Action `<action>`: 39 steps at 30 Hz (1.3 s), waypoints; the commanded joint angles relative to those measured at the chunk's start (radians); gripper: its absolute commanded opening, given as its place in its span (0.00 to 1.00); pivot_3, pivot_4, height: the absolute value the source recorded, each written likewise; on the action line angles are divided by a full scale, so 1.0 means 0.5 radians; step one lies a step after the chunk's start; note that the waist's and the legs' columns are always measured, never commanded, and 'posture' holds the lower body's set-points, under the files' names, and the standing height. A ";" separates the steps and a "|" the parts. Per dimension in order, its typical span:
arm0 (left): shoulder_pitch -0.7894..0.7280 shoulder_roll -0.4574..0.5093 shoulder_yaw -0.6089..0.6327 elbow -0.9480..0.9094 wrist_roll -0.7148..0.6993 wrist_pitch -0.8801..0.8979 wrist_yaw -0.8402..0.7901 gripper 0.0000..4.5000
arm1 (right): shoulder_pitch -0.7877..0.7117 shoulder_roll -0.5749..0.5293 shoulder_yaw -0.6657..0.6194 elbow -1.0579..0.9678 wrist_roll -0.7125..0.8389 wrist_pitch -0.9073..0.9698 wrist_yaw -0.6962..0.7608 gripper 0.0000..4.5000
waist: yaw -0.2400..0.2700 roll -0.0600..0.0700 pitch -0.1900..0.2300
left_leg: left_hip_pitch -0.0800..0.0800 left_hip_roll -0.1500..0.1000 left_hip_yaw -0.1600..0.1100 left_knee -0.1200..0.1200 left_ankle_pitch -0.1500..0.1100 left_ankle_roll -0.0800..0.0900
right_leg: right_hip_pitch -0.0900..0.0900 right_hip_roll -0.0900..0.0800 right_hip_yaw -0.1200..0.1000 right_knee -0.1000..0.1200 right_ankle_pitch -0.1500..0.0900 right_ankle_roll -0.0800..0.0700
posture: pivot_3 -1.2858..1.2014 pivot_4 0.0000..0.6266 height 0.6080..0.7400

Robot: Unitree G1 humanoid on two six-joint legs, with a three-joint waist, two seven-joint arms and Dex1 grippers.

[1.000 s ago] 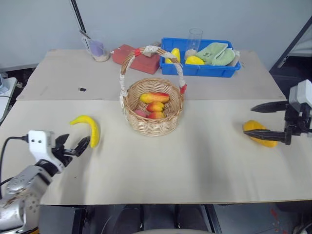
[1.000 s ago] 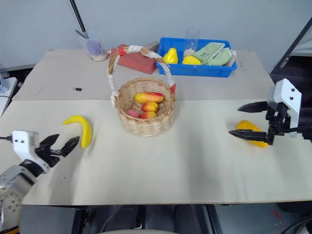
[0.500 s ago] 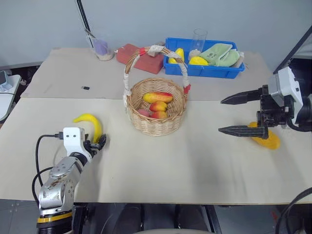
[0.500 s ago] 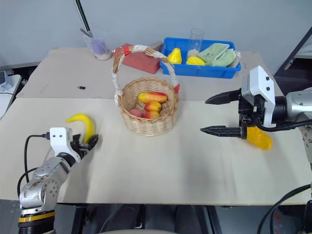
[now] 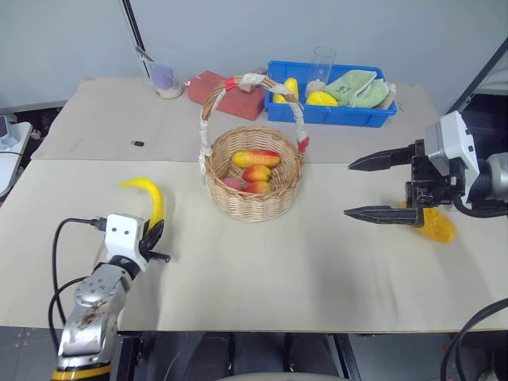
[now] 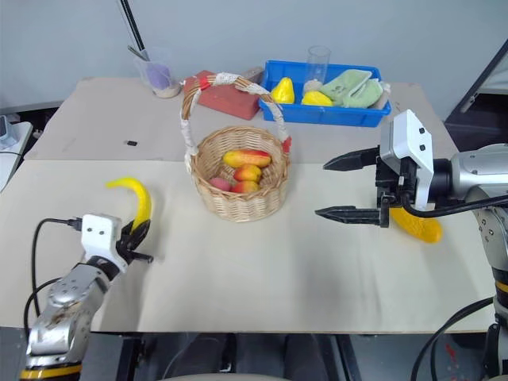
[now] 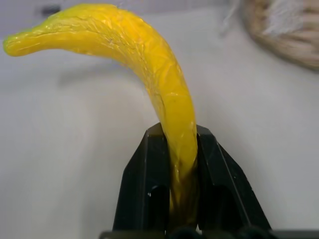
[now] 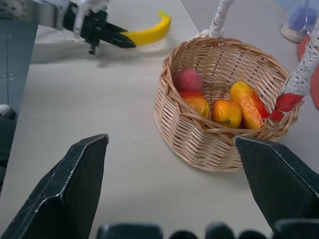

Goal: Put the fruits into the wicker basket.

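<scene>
A pale beige surface (image 5: 317,270) fills most of the scene, made of two boards that meet along a straight seam running side to side. Behind it stands a plain light grey-blue wall (image 5: 238,32). A thin black pole (image 5: 132,28) leans up against the wall at the far left. Dark floor (image 5: 238,353) shows below the near edge. The light is even and soft.
</scene>
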 commanded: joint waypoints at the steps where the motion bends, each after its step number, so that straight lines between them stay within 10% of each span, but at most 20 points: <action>1: 0.197 0.181 0.102 -0.387 0.034 -0.360 -0.277 0.04 | -0.002 -0.007 -0.073 -0.044 0.046 0.017 -0.027 1.00 | -0.001 0.001 0.000 | 0.001 0.000 0.000 -0.003 0.000 0.000 | 0.001 -0.005 0.000 -0.002 0.000 0.000 | 0.52 0.24 1.00; 7: 0.323 0.273 -0.020 -0.634 -0.088 -0.494 -0.531 0.04 | -0.032 0.017 -0.051 -0.006 0.038 0.015 -0.052 1.00 | 0.006 0.003 -0.001 | 0.003 -0.004 0.005 -0.008 0.001 -0.001 | 0.003 -0.014 -0.002 -0.007 0.000 0.000 | 0.52 0.24 1.00; 27: -1.251 0.228 -0.447 -0.463 -0.577 1.020 -0.282 0.04 | -0.027 0.016 -0.165 -0.066 0.082 0.128 -0.212 1.00 | 0.003 0.002 0.000 | -0.001 -0.002 -0.001 0.009 -0.001 0.004 | 0.004 0.019 -0.001 0.001 0.001 0.001 | 0.52 0.24 1.00; 38: -1.550 0.179 -0.649 -0.115 -0.345 0.984 -0.260 0.04 | -0.012 0.036 -0.192 -0.079 0.114 0.153 -0.295 1.00 | 0.003 0.002 0.000 | 0.000 -0.002 -0.001 0.009 0.000 0.004 | 0.003 0.021 0.000 0.001 0.001 0.001 | 0.52 0.24 1.00; 39: -1.573 0.170 -0.659 -0.077 -0.325 0.954 -0.266 0.27 | -0.012 0.043 -0.192 -0.074 0.107 0.147 -0.309 1.00 | 0.003 0.002 0.000 | -0.001 -0.002 -0.001 0.009 0.000 0.004 | 0.003 0.021 0.000 0.001 0.001 0.001 | 0.52 0.24 1.00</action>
